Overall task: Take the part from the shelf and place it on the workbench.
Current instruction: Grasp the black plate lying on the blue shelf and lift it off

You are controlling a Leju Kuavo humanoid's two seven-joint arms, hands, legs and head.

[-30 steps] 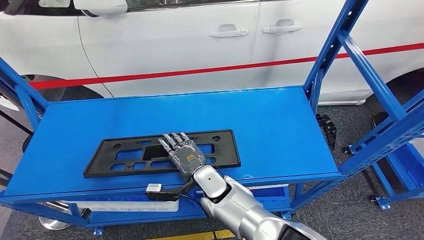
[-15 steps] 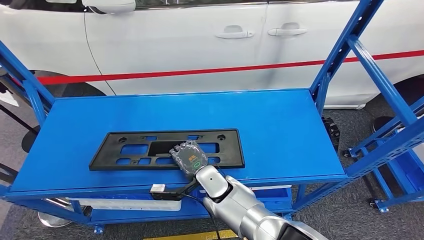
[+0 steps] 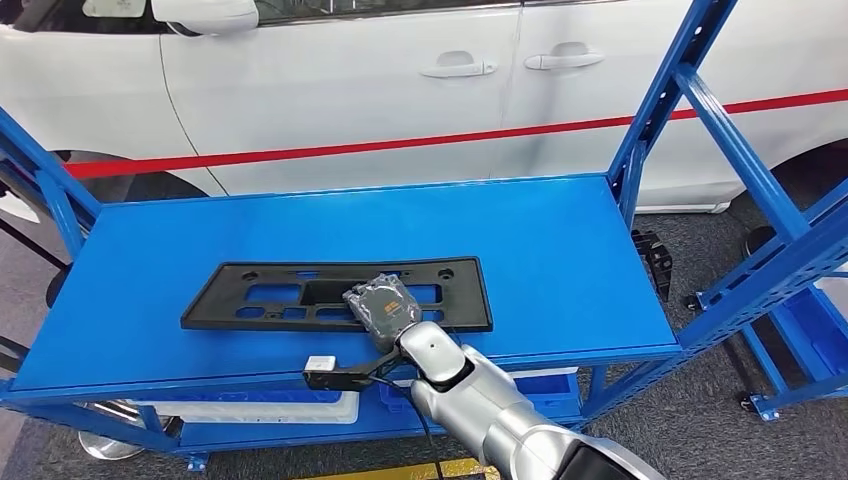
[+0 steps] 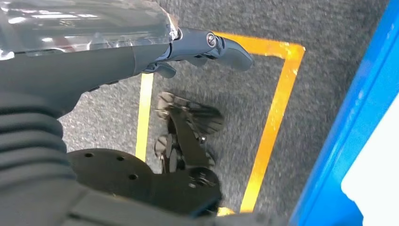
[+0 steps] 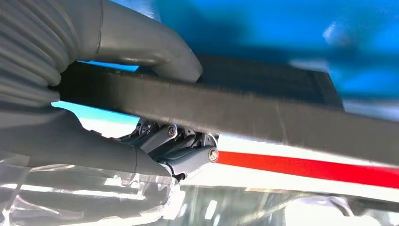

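A flat black part with several cut-outs lies on the blue shelf top, towards its front left. My right hand comes in over the shelf's front edge and grips the part's near edge, right of its middle. In the right wrist view the thick grey thumb lies on one side of the part's dark bar and the darker fingers curl around the other side. My left hand hangs over the floor, holding nothing, with a dark finger stretched out.
A white car with a red stripe stands just behind the shelf. Blue uprights and braces rise at its right end. A white tray sits on the lower level. Yellow tape marks the grey floor.
My right hand lay flat on the part with fingers stretched; now the fingers are curled around its near edge. The camera has swayed a little.
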